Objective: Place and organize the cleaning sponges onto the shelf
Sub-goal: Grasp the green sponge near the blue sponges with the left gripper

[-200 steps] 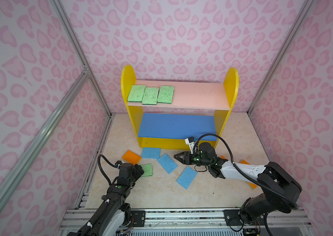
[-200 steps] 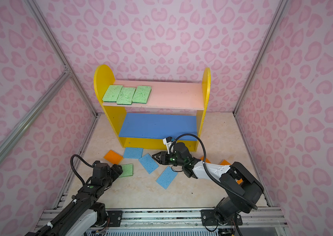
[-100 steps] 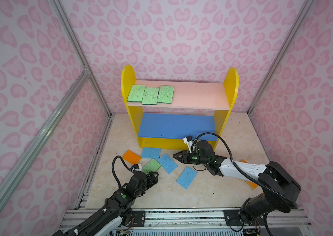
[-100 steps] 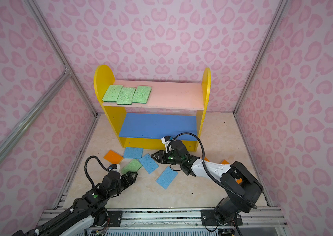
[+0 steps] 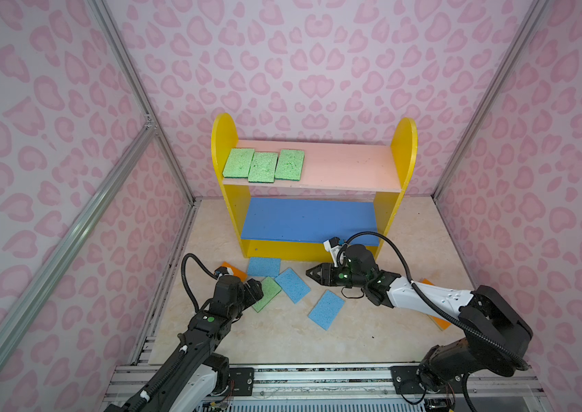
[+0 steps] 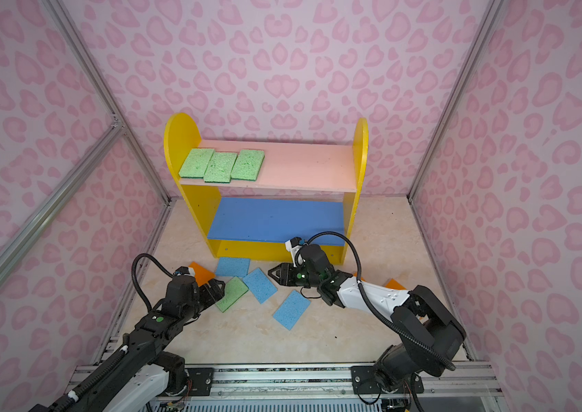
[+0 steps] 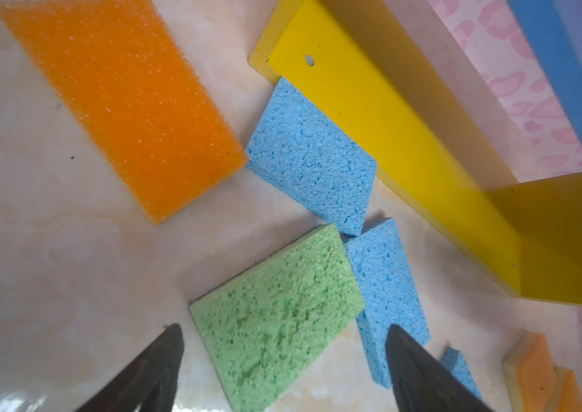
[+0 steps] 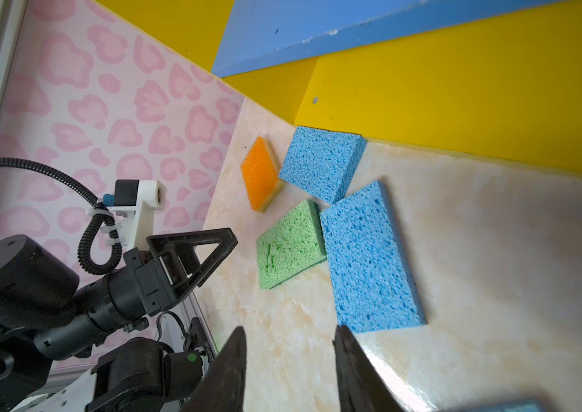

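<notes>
Left gripper (image 7: 284, 326): fingers spread, flanking the loose green sponge (image 5: 267, 293), apparently to pinch it;
Right gripper (image 5: 310, 275): half-spread, empty, pointing 9 o'clock at a blue sponge (image 5: 292, 285);
Shelf (image 5: 225, 149): three green sponges (image 5: 262, 164) colour-grouped at its 9 o'clock end; loose one at 7 o'clock.

The right arm (image 5: 425, 298) is hiding most of two orange sponges (image 5: 442, 322); the left gripper (image 5: 257, 290) is covering part of a green sponge (image 5: 269, 293).

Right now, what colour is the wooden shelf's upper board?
Pale pink upper board, clearest in a top view.
</notes>
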Action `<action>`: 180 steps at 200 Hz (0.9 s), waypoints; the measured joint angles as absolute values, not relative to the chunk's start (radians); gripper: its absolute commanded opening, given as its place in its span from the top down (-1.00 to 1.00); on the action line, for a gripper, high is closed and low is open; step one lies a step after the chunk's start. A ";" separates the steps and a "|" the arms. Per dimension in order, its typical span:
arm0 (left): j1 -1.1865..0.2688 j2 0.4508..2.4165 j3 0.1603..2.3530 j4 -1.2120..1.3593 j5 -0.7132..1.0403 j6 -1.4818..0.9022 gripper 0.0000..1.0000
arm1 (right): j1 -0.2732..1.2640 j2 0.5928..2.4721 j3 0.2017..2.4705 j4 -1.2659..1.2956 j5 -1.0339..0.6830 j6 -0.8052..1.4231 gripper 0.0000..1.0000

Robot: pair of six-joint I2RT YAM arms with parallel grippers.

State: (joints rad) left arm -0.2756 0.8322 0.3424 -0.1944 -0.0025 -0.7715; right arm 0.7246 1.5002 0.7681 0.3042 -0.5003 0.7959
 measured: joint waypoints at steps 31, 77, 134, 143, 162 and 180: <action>-0.233 0.932 0.343 -0.154 0.023 -0.731 -0.79 | 0.725 1.500 0.766 0.301 -0.500 0.793 0.17; -0.226 1.008 0.326 -0.067 0.065 -0.707 -0.55 | 0.725 1.499 0.757 0.298 -0.500 0.782 0.17; -0.266 0.975 0.241 0.013 0.142 -0.730 -0.14 | 0.725 1.499 0.757 0.297 -0.501 0.775 0.17; -0.299 0.967 0.230 0.015 0.140 -0.738 -0.13 | 0.725 1.499 0.757 0.297 -0.501 0.775 0.17; -0.392 0.952 0.214 0.025 0.129 -0.768 -0.09 | 0.725 1.500 0.761 0.295 -0.501 0.775 0.17; -0.463 0.945 0.206 0.031 0.104 -0.805 -0.06 | 0.725 1.504 0.767 0.294 -0.501 0.775 0.16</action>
State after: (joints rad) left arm -0.4633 0.9447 0.2062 0.0311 0.1036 -0.8047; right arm 0.7246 1.5036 0.7670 0.2939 -0.5007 0.7753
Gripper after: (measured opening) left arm 0.538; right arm 0.417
